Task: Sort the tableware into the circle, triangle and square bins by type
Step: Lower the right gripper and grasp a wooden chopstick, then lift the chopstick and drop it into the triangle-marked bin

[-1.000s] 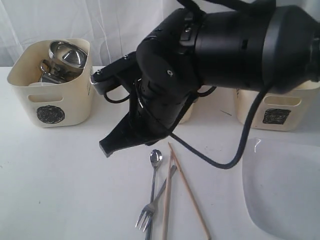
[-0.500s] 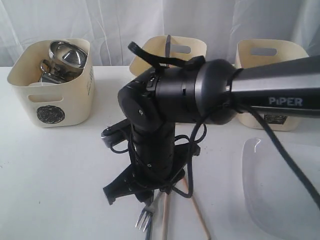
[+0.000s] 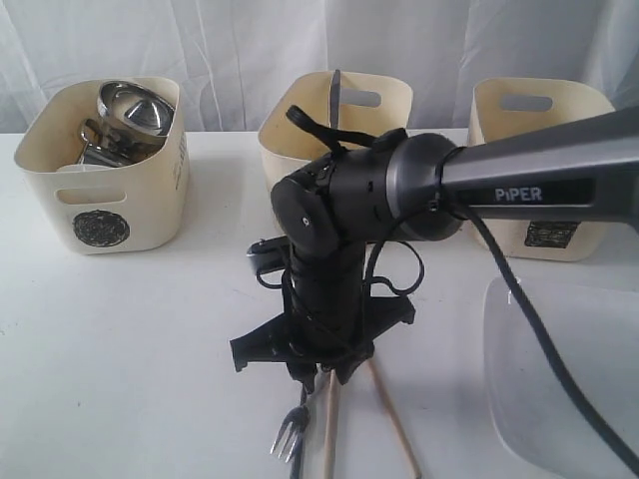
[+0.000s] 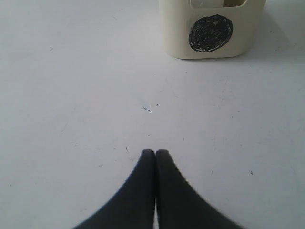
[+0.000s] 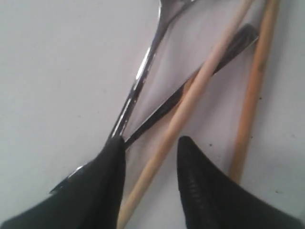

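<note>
Two chopsticks [image 3: 328, 439] lie near centre, the right gripper [image 5: 151, 183] spread astride one. The left gripper [image 4: 155, 160], pressed together, faces the circle bin [image 4: 176, 28].

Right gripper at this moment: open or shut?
Open. In the right wrist view the right gripper has its jaws standing apart, the gap wider than the chopstick lying in it.

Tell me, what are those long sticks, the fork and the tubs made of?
Chopsticks: pale matte tan, likely wood or bamboo. Fork: silvery with bright glints, probably polished steel. Tubs: smooth cream walls with moulded handle slots, apparently plastic.
</note>
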`<state>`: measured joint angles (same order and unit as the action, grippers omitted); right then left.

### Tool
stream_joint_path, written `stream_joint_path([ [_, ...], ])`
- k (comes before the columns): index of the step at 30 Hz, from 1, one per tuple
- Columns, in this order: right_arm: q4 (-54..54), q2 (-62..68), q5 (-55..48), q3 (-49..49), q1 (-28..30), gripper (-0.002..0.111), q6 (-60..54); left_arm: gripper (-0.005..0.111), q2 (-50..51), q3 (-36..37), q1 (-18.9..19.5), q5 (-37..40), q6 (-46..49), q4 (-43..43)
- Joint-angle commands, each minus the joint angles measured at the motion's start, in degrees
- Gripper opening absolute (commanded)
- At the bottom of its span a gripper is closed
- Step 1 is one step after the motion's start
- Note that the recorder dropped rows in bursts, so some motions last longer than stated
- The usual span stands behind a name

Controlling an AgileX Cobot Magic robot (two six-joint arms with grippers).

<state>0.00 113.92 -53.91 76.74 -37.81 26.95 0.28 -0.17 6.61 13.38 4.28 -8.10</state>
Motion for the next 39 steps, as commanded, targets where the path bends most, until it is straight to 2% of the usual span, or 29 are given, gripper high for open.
stream_joint_path([
  [1,-1.14,2.17,0.51,-0.14,1.14,0.033,0.70,0.001,-0.28,0.17,0.06,-0.07,0.25,-0.40],
  [7,-1.54,2.99,3.03,-0.14,1.85,0.031,-0.34,0.001,-0.28,0.17,0.06,-0.07,0.25,-0.40],
  [15,-1.43,2.99,4.29,-0.14,1.85,0.000,-1.24,0.001,-0.28,0.17,0.06,-0.07,0.25,-0.40],
  [22,-0.87,1.79,4.70,-0.01,1.85,0.000,-2.32,0.001,-0.28,0.17,0.06,-0.07,0.25,-0.40],
  [29,5.52,-8.38,6.30,4.25,1.85,0.000,-10.25,0.001,-0.28,0.17,0.06,-0.07,0.25,-0.40],
  [33,5.27,-15.50,16.91,8.32,2.87,0.000,-10.98,0.001,-0.28,0.17,0.06,-0.07,0.25,-0.40],
  [39,4.68,-20.34,45.48,9.25,7.34,0.000,-11.78,0.001,-0.28,0.17,0.06,-0.07,0.25,-0.40],
])
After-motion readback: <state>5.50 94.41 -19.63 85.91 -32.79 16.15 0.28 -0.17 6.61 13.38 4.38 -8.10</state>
